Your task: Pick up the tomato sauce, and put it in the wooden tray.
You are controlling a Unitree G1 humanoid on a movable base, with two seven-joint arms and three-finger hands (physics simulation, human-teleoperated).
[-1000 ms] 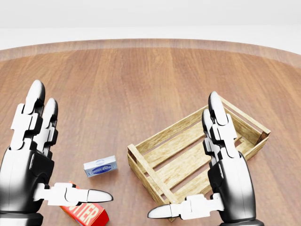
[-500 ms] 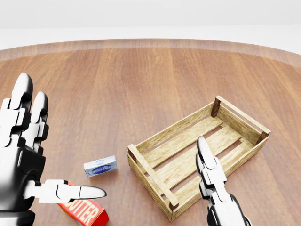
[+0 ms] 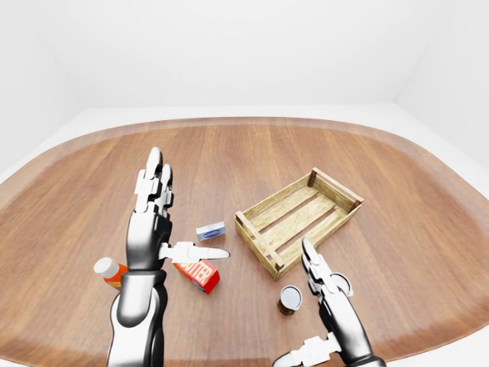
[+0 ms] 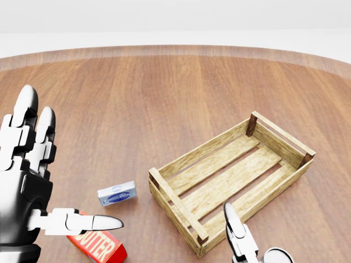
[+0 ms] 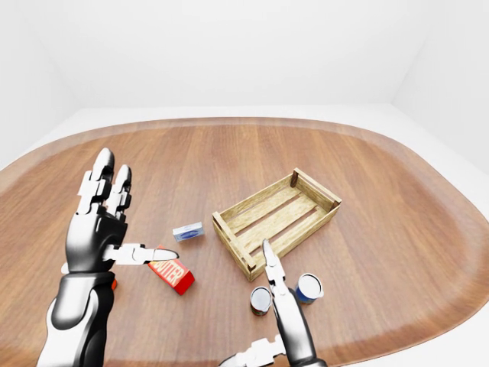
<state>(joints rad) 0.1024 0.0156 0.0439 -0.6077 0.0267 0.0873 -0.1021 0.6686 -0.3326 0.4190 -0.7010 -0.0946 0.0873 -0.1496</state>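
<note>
Nearest the camera, the right hand reaches in low from the bottom edge of the right-eye view, fingers straight and spread, thumb out to the side, holding nothing. Its long fingers run up between two cans standing upright on the wooden table: a grey-topped can with a red label just to the left of the hand, which is probably the tomato sauce though the label is too small to read, and a blue can just to the right. The hand lies partly across the sight line to both cans, and whether it touches either cannot be told.

The left hand is raised above the table with fingers pointing up and thumb stretched toward the right, wide open and empty. Beneath the thumb lies a red butter box, flat on the table, partly covered by the hand. An orange bottle with a white cap sits to the left of that arm, half hidden behind it. A small blue-and-white box lies just beyond the butter.

Farther up, the wooden tray sits at an angle, its slatted floor bare.
</note>
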